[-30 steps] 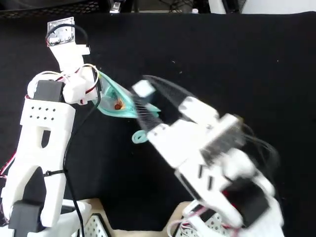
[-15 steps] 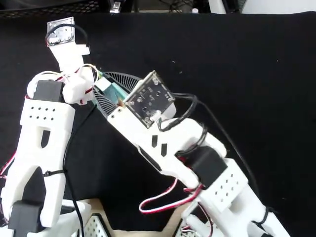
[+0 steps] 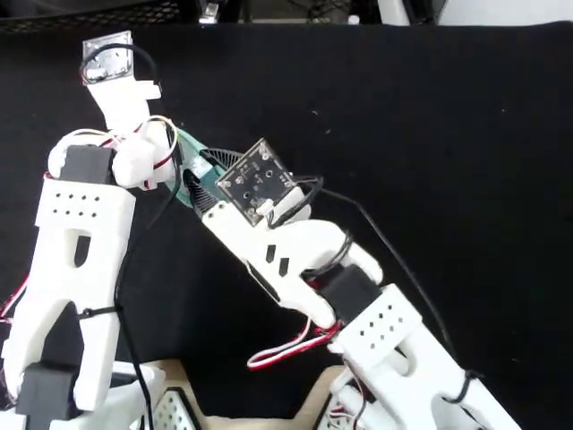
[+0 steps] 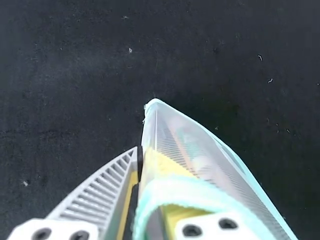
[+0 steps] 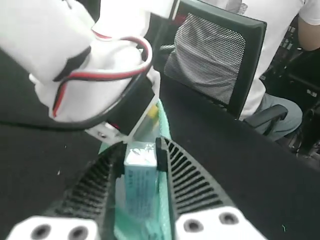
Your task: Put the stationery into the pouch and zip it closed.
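- Clamping one end of the pouch (image 4: pixel 192 150), the left gripper (image 4: pixel 142 170) is closed on it.
- The pouch's long axis is run straight out from the fingers, its narrow tip pointed away from the gripper.
- A small pale box (image 5: pixel 140 175) is pinched between the right gripper's (image 5: pixel 141 150) fingers, lengthwise along them, just over the pouch's teal edge.

The pouch (image 4: pixel 200 150) is shiny, see-through plastic. The table cloth (image 4: pixel 75 60) is black and matt, with bits of fluff. The small block (image 5: pixel 140 175) looks smooth.
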Motion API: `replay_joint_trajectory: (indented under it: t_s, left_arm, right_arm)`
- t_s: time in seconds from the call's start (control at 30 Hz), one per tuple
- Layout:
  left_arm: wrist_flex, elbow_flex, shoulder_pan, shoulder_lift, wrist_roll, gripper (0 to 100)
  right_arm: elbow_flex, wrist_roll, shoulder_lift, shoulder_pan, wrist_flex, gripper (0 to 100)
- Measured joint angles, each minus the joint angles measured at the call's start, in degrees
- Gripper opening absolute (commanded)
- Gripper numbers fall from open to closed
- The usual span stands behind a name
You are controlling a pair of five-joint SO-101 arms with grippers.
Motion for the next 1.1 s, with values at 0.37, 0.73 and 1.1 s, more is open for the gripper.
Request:
replay_joint_trajectory:
  t_s: [0.37, 0.73, 1.1]
  left_arm:
    - [0.00, 0.00, 0.00, 0.00, 0.00, 3]
    - [0.00, 0.00, -0.18, 0.00, 0.00, 3]
    - [1.67, -1.05, -0.18, 0.00, 0.00, 3]
  right_arm:
    - [-2.64, 0.00, -4.57, 0.26, 13.54, 23.1]
    - [-19.25, 0.09, -17.32, 0.79, 34.90, 22.7]
    - [-2.37, 1.41, -17.32, 13.27, 30.15, 22.6]
